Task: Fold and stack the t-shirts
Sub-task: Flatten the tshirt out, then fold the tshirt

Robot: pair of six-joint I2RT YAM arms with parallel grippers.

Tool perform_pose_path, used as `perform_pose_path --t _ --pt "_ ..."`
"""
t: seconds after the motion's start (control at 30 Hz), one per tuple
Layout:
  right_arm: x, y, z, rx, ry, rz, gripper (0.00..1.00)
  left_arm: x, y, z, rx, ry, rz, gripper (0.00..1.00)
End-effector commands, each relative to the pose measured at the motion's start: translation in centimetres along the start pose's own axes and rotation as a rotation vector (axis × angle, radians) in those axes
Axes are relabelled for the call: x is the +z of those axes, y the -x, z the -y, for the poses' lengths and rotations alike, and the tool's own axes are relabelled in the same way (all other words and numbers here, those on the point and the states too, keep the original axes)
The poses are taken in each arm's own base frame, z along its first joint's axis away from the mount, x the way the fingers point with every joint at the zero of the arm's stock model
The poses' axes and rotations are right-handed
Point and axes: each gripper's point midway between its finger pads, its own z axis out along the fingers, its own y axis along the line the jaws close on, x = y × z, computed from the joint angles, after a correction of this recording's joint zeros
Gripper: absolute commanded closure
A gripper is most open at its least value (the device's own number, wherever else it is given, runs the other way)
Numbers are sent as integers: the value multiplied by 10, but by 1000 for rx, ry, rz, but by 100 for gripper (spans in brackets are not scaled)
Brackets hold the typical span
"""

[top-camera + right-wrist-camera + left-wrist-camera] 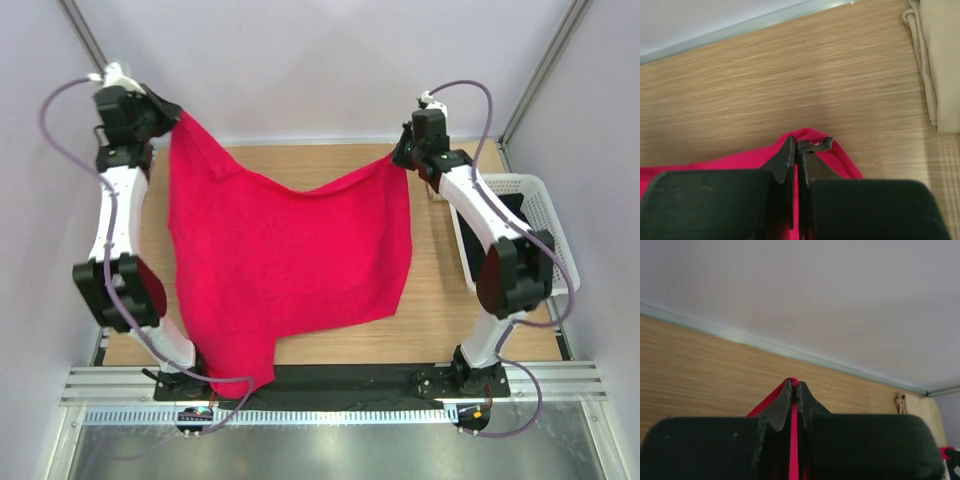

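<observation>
The red t-shirt (290, 250) is held over the counter (450, 310) by the left claw (795, 384) and right claw (796, 142) (both clamped onto its cloth).

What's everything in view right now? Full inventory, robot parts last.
t-shirt: one, crimson red, held up by two far corners, sagging between them, lower end reaching the table's near edge.
basket: one, white lattice, right side of the table; something dark inside, cannot tell what.
pale object: one, cream, layered edges, maybe folded cloth, on the table at far right.
table: one, light wood.
left gripper: one, black, shut on a t-shirt corner, far left.
right gripper: one, black, shut on the other corner, far right.
</observation>
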Motion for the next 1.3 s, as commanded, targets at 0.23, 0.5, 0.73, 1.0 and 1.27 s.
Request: perform_pose_path --t 0.23,0.5,0.73,1.0,1.27 --pt "117 44 17 9 -11 130 99 121 -43 -26 77 -33 -20 100" --pt "161 31 41 11 -44 78 97 156 -69 -44 20 -34 -60 100" --pt "177 28 52 40 -55 70 95 162 -79 -53 -4 -17 -74 100" --pt "183 21 62 75 -79 36 91 153 -91 -69 -20 57 -115 100" --pt "184 3 68 103 -98 -30 93 123 -116 -91 -79 173 -190 100"
